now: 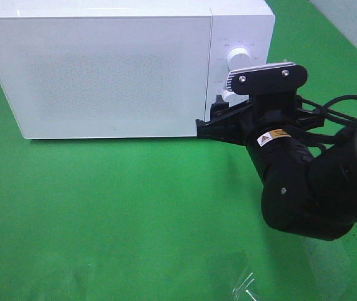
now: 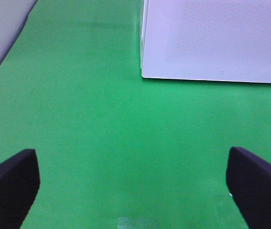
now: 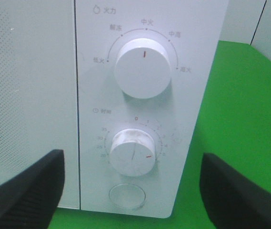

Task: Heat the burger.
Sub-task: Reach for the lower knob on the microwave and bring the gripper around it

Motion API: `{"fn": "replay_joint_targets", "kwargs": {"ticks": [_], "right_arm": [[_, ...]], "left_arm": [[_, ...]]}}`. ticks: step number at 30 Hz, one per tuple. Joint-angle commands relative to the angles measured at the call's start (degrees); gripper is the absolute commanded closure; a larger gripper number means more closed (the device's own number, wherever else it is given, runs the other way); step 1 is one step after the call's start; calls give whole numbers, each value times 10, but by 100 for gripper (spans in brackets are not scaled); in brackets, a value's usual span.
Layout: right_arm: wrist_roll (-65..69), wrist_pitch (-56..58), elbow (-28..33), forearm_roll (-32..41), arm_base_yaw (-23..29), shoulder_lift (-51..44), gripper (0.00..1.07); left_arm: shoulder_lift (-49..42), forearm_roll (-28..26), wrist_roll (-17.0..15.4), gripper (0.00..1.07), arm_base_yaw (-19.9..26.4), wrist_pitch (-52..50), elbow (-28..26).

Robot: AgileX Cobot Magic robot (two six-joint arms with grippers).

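The right hand [image 3: 133, 160] is spread wide and empty, its two dark fingers [image 3: 28, 191] standing either side of the lower knob [image 3: 133, 151] without gripping it; whether they touch the control panel [image 3: 187, 109] I cannot tell. That knob's red mark sits off to one side, away from the zero at its top; above it the upper knob [image 3: 142, 67] has its red mark straight up; below is a round button [image 3: 126, 196]. The white microwave [image 1: 115, 69] stands on the green tabletop [image 1: 103, 213], its door [image 1: 103, 63] shut. The left hand [image 2: 131, 157] is also spread and empty, over bare tabletop, well apart from the microwave's corner. The burger shows in no view, so its place cannot be told.
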Motion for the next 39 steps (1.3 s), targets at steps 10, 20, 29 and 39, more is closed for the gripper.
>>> {"fn": "replay_joint_targets", "kwargs": {"ticks": [10,20,29,39], "right_arm": [[42,9,-45,-38,-42,40,32],[42,12,-80,-41,-53,79,32],[49,25,-117,-56,-70,108,33],[54,34,-125,-65,-87,113,34]], "left_arm": [[-13,-2,1,8,1,-5,2],[-13,-2,1,8,1,-5,2],[-13,-2,1,8,1,-5,2],[-13,-2,1,8,1,-5,2]]}}
